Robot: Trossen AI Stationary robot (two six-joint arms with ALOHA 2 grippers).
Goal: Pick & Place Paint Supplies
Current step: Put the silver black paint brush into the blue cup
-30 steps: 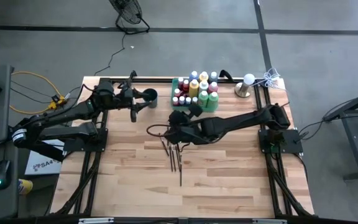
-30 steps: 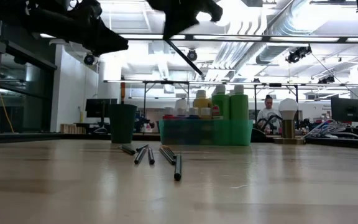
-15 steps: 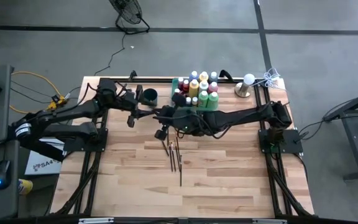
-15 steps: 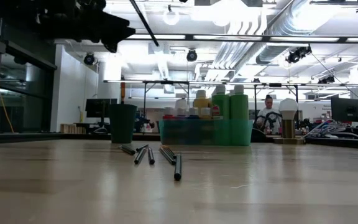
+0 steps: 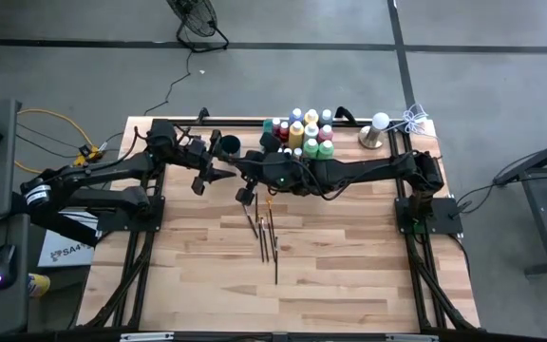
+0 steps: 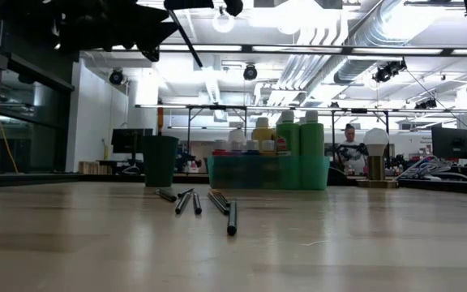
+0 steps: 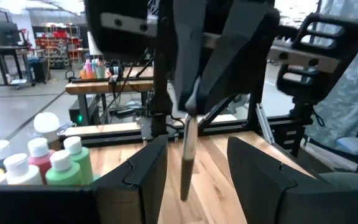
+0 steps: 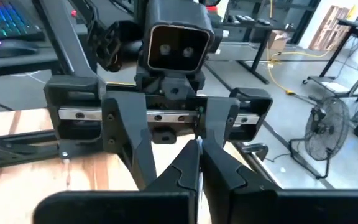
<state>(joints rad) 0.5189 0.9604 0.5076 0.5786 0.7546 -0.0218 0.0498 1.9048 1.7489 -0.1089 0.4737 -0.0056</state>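
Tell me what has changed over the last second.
The right gripper, shut on a paintbrush, swung from above the loose brushes toward the left gripper, whose open fingers now flank it. The bottles, tray and cup stayed put.

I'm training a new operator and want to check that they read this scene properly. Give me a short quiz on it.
1. True or false: the right gripper is shut on a paintbrush, holding it between the open fingers of the left gripper.
2. Where do the paint bottles stand?
A. in the green tray
B. scattered on the bare table
C. inside the dark cup
3. Fill in: the loose paintbrushes lie on the ____.

Key: 1 true; 2 A; 3 table.
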